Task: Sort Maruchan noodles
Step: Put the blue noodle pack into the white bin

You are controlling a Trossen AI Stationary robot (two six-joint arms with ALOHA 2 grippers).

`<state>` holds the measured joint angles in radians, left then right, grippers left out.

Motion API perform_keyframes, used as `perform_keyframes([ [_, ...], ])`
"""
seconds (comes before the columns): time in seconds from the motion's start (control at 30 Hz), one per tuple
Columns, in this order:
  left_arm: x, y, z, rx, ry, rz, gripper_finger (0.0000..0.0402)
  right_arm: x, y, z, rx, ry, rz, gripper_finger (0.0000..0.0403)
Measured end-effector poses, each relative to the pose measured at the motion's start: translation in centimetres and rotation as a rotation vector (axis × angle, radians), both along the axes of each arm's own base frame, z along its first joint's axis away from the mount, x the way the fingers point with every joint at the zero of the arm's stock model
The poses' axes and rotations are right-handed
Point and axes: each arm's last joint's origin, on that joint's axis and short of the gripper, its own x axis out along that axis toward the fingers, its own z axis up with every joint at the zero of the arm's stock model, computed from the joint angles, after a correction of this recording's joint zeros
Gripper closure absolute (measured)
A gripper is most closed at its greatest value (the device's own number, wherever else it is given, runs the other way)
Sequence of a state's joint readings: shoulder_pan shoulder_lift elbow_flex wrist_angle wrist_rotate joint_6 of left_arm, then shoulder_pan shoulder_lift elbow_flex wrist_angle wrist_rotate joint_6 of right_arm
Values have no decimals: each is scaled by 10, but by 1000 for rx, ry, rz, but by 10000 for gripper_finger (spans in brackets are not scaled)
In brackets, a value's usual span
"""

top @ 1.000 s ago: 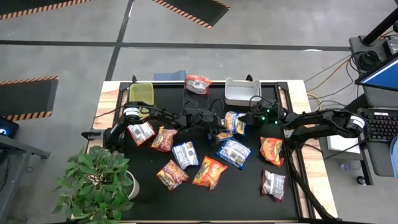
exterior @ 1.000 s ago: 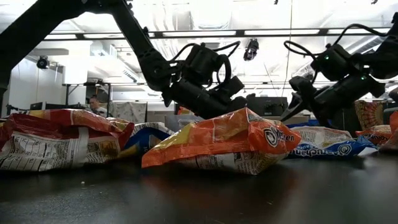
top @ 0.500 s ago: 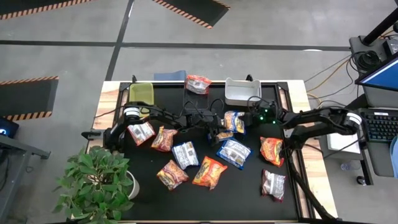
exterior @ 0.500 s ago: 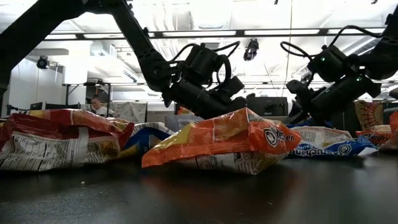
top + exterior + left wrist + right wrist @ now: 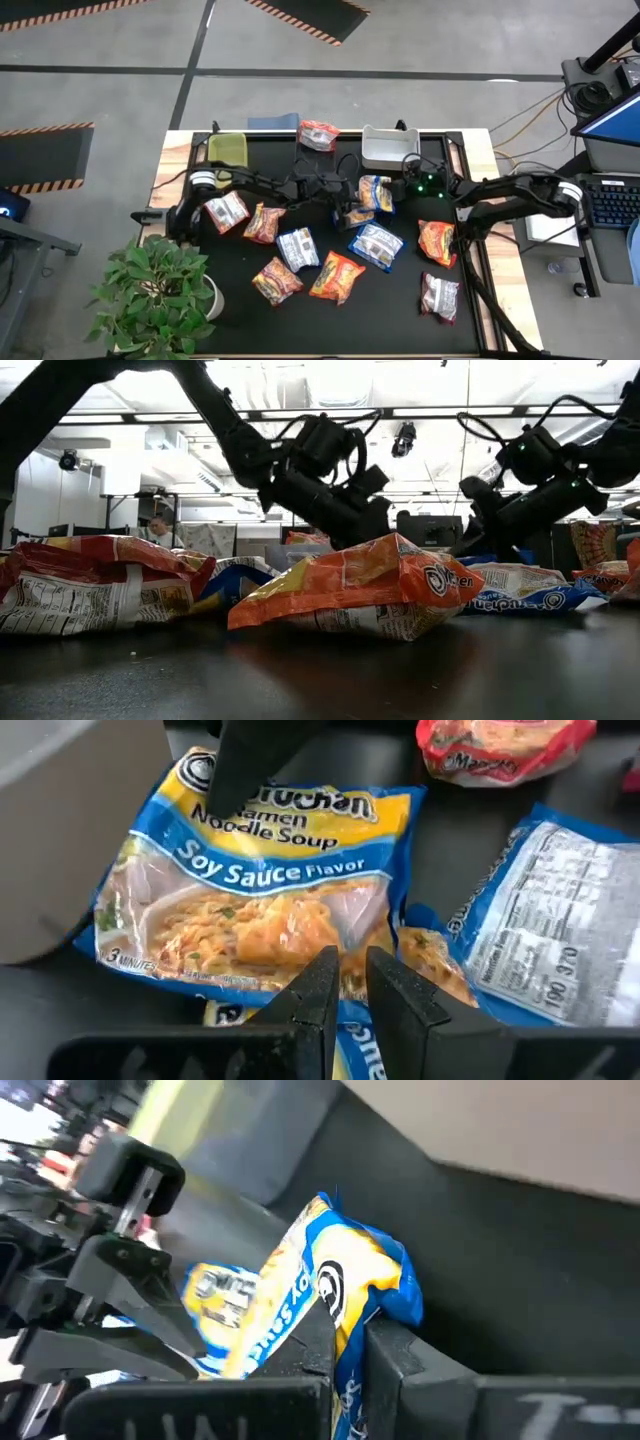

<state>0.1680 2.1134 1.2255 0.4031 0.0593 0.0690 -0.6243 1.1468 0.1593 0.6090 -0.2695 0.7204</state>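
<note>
R gripper (image 5: 345,1342) jaws pinch edge of blue-yellow soy sauce packet (image 5: 300,1295). L gripper (image 5: 345,985) jaws nearly together and empty, just below it.

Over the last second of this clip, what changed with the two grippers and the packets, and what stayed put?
The right gripper went from open to shut, pinching the edge of the blue-and-yellow soy sauce packet. The left gripper rose slightly, holding nothing. The other packets and the bins did not move.

Blue-and-yellow noodle packet (image 5: 265,900), black table (image 5: 400,300)
</note>
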Motion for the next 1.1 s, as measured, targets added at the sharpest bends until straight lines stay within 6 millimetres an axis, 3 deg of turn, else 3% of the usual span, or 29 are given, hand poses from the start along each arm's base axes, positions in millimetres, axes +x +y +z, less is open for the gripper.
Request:
perform_keyframes([
  [0.23,-15,-1,56,93,-40,-38,364,-5,3,28,-118,-133,-11,393],
  [0.43,-32,-3,108,181,-146,-59,364,-15,3,51,-312,-184,-175,393],
  [0.63,-46,-6,141,211,-214,-62,364,-23,3,67,-487,-193,-338,394],
  [0.9,-49,-6,148,215,-231,-61,364,-33,-7,66,-671,66,-773,393],
  [1.1,-48,-6,147,215,-236,-61,364,-28,-14,56,-682,159,-877,392],
])
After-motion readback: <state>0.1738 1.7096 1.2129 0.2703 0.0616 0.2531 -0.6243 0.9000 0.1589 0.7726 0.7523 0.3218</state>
